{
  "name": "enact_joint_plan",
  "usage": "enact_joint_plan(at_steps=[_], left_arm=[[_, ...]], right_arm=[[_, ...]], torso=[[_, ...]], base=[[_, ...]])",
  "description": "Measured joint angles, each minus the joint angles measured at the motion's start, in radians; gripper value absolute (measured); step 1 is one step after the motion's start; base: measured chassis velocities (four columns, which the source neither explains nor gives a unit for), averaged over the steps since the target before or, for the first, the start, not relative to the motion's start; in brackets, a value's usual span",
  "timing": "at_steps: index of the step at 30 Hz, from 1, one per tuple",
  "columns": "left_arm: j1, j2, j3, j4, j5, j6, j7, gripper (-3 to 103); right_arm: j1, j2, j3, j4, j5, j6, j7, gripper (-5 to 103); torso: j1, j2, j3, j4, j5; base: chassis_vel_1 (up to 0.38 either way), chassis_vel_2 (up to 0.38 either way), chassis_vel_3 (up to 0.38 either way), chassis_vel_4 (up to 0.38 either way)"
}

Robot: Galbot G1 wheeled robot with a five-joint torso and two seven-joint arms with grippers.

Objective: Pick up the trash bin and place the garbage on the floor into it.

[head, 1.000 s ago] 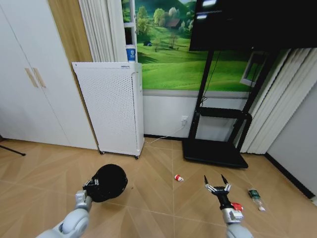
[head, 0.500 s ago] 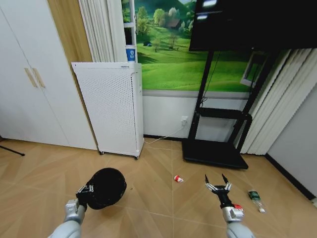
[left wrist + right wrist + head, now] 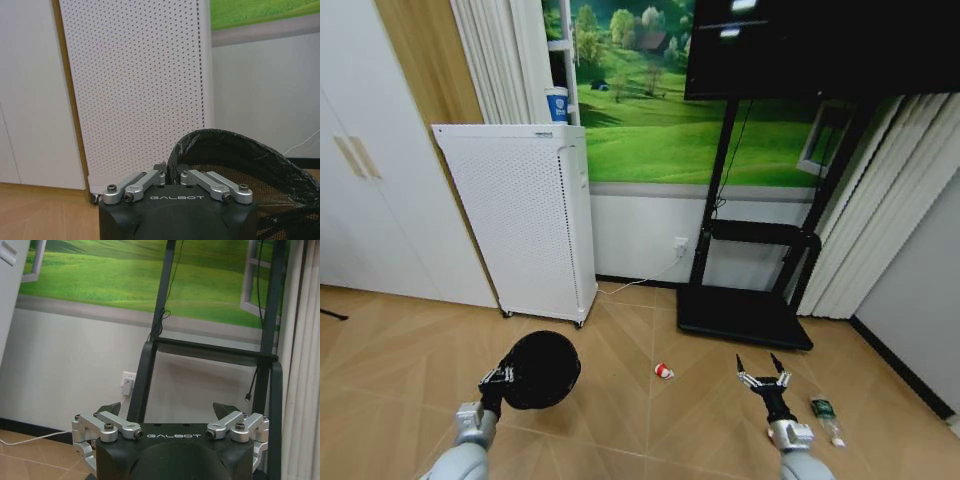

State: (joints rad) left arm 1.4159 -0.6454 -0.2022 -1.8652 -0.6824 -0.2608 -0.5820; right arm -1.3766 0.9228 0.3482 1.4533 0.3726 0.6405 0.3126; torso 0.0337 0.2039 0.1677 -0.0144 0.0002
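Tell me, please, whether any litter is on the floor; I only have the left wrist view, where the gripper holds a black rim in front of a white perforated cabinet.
Observer: Yes. In the head view a small red-and-white piece lies on the wood floor, right of the trash bin that your left gripper holds by the rim.
Operator: Thank you. Is there anything else down there?
Observer: A small clear bottle with a green label lies farther right, near the curtain side.
Operator: And where is the other arm, please?
Observer: The right gripper is open and empty, raised between that red-and-white piece and the bottle.
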Motion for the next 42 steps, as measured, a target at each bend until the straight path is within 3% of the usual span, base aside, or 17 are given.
enact_joint_plan(at_steps=[7, 26, 33, 42], left_arm=[[0.013, -0.004, 0.000, -0.001, 0.035, -0.012, 0.012, 7], [0.047, -0.020, 0.004, 0.006, 0.082, -0.027, 0.048, 7], [0.048, -0.028, 0.013, 0.019, 0.085, -0.036, 0.065, 7], [0.040, -0.035, 0.022, 0.034, 0.085, -0.051, 0.072, 7]], right_arm=[[-0.011, -0.004, 0.003, 0.003, -0.010, -0.014, 0.014, 100], [-0.035, 0.014, 0.028, 0.008, -0.047, 0.018, -0.030, 100], [-0.051, 0.021, 0.037, 0.011, -0.053, 0.024, -0.033, 100], [-0.052, 0.034, 0.035, 0.003, -0.066, 0.031, -0.038, 100]], torso=[[0.000, 0.000, 0.000, 0.0011, -0.0004], [0.000, 0.001, 0.001, 0.0003, -0.0001], [0.008, 0.030, 0.022, 0.0003, -0.0004], [0.011, 0.042, 0.030, 0.0004, -0.0002]], base=[[0.051, 0.022, -0.052, -0.008], [-0.062, 0.057, 0.064, -0.056], [-0.067, 0.074, 0.039, -0.051], [0.014, -0.045, -0.012, 0.048]])
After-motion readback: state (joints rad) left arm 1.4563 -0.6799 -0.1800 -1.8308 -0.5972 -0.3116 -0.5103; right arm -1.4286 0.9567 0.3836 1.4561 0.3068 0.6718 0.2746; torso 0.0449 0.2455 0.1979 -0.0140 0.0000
